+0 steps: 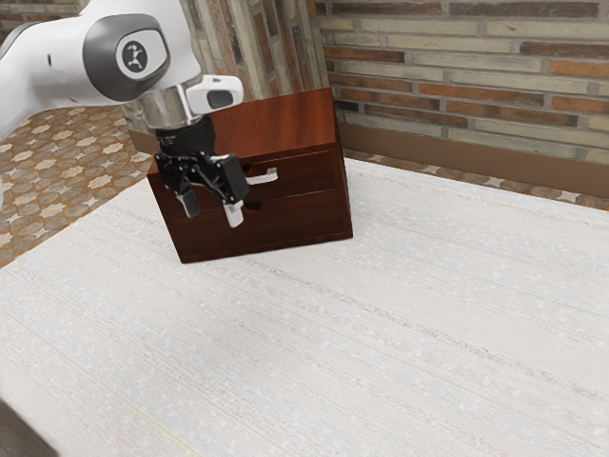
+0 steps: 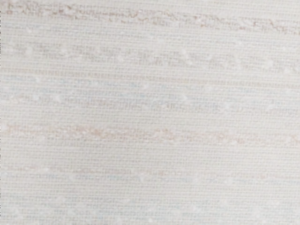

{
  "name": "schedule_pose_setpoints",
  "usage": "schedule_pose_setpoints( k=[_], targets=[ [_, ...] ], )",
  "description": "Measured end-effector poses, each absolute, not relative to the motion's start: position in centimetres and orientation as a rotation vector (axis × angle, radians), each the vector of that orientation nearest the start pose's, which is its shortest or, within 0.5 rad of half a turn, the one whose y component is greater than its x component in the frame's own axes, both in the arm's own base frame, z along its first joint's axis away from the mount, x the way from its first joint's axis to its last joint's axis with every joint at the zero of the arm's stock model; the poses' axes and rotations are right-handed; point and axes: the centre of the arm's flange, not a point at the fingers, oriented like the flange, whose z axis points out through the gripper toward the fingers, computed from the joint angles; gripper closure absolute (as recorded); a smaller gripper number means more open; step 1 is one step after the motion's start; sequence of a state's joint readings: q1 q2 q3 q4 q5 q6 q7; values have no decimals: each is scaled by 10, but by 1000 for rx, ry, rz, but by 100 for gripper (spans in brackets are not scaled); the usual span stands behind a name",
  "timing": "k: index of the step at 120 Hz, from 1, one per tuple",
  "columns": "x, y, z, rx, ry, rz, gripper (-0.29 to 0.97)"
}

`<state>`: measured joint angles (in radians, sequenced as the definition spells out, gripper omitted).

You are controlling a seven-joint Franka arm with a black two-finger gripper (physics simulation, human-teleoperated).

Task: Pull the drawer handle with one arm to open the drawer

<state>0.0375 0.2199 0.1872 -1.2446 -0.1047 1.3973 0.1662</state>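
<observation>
A dark reddish-brown wooden drawer box (image 1: 285,143) stands on the white table (image 1: 381,324) toward the back. Its drawer front (image 1: 295,195) carries a pale horizontal handle (image 1: 264,175) and looks flush with the box. My black gripper (image 1: 211,208) hangs in front of the drawer's left part, fingers pointing down and spread apart with nothing between them. One fingertip (image 1: 234,215) sits just below and left of the handle, apart from it. Under the hand, the wrist view looks at the pale woven table surface (image 2: 150,112).
A brick wall (image 1: 476,67) runs behind the table, with patterned floor tiles (image 1: 67,162) at the exterior view's left. The table stretches wide in front of and to the right of the box.
</observation>
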Motion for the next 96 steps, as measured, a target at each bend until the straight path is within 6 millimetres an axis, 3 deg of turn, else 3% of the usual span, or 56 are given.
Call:
schedule_pose_setpoints(
  k=[24, 38, 49, 58, 64, 72, 82, 87, 96],
  targets=[
    [592, 114, 636, -3218, -86, 66, 0],
    [587, 115, 654, -3216, -83, 11, 0],
    [555, 114, 718, -3192, -50, -178, 0],
    [518, 142, 761, -3164, 30, -317, 0],
    [497, 165, 775, -3136, 75, -336, 0],
    [480, 206, 772, -3061, 96, -251, 0],
    [485, 252, 739, -3031, 187, -96, 0],
    [493, 254, 727, -3018, 286, -42, 0],
    [511, 235, 714, -2983, 515, 17, 0]
  ],
)
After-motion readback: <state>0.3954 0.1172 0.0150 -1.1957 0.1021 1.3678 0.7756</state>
